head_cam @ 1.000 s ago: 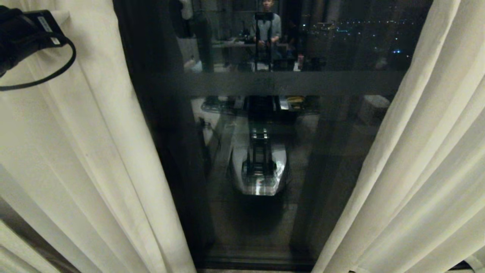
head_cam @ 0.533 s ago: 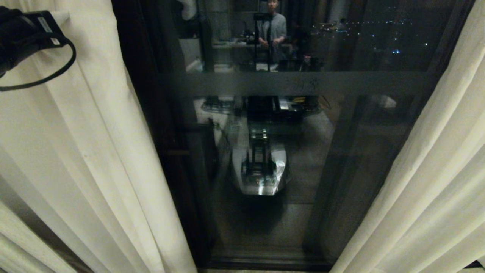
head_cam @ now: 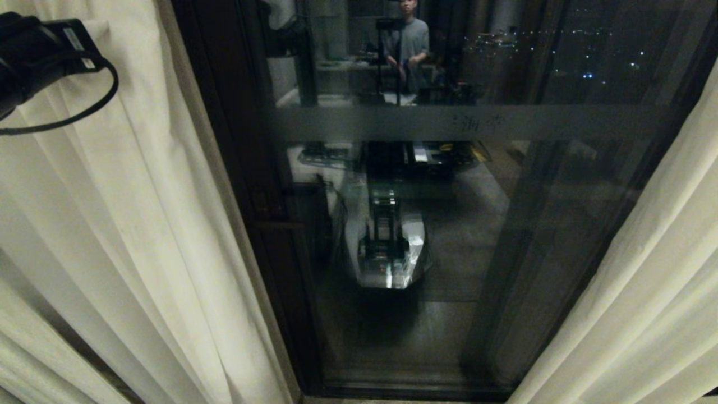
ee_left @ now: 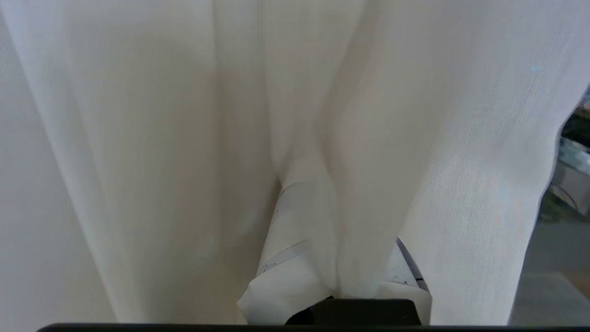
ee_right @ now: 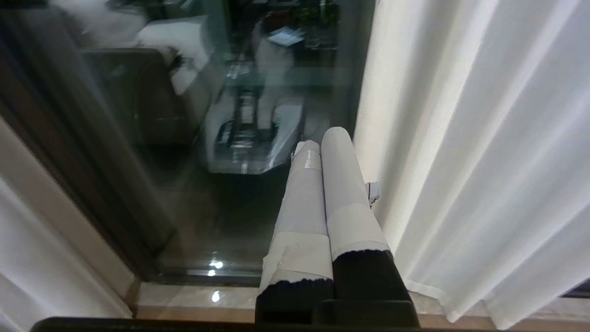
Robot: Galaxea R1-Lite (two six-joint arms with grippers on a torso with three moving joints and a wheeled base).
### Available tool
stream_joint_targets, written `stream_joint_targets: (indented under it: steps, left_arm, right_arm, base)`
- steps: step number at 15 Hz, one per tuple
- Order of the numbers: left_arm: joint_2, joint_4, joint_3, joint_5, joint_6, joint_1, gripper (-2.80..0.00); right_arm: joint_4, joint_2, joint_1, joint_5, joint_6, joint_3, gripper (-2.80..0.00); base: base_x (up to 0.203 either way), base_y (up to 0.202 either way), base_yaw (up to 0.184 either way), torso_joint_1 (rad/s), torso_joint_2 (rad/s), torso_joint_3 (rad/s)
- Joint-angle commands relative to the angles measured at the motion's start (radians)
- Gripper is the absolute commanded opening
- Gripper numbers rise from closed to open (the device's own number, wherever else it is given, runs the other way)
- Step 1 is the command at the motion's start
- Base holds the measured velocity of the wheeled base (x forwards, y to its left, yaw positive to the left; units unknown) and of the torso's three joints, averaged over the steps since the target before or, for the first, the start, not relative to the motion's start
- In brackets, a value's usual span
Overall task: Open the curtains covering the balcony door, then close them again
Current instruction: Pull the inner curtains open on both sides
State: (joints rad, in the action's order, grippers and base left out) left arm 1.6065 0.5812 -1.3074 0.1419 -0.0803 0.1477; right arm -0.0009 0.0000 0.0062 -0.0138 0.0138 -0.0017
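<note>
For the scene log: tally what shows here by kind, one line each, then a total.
Curtain panels: 2, the left curtain and the right curtain
Balcony door: 1
Grippers: 2, the left gripper shut on the left curtain, the right gripper shut on nothing
Person reflected in the glass: 1
Total: 6

You are in a home, at night, facing a balcony door (head_cam: 449,224) of tall dark-framed glass with a frosted band (head_cam: 465,123) across it. Long cream curtains (head_cam: 112,235) hang at both sides, one pleat pinched between the left jaws, the other panel just beside the shut right jaws. City lights (head_cam: 586,74) show through the pane, and the glass mirrors a furnished room with a person (head_cam: 412,42) standing in it.
</note>
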Motion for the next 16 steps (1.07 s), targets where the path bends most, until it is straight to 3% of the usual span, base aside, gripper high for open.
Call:
stream_joint_targets:
  steps: [1, 6, 12, 16]
  left_arm:
    - [0.036, 0.008, -0.035, 0.001, -0.010, 0.019, -2.80]
    - [0.133, 0.001, -0.185, 0.004, -0.044, 0.102, -2.80]
    - [0.260, -0.002, -0.336, 0.010, -0.105, 0.283, -2.80]
    - [0.338, -0.005, -0.426, 0.177, -0.163, 0.421, -2.80]
  right_arm:
    - [-0.001, 0.000, 0.000, 0.000, 0.000, 0.000, -2.80]
    - [-0.001, 0.002, 0.000, 0.000, 0.000, 0.000, -2.80]
    - [-0.001, 0.000, 0.000, 0.000, 0.000, 0.000, -2.80]
    - [-0.001, 0.000, 0.000, 0.000, 0.000, 0.000, -2.80]
  base:
    - [0.000, 0.000, 0.000, 0.000, 0.00, 0.000]
    - [0.000, 0.000, 0.000, 0.000, 0.00, 0.000]
    - [0.000, 0.000, 0.000, 0.000, 0.00, 0.000]
    - [0.000, 0.000, 0.000, 0.000, 0.00, 0.000]
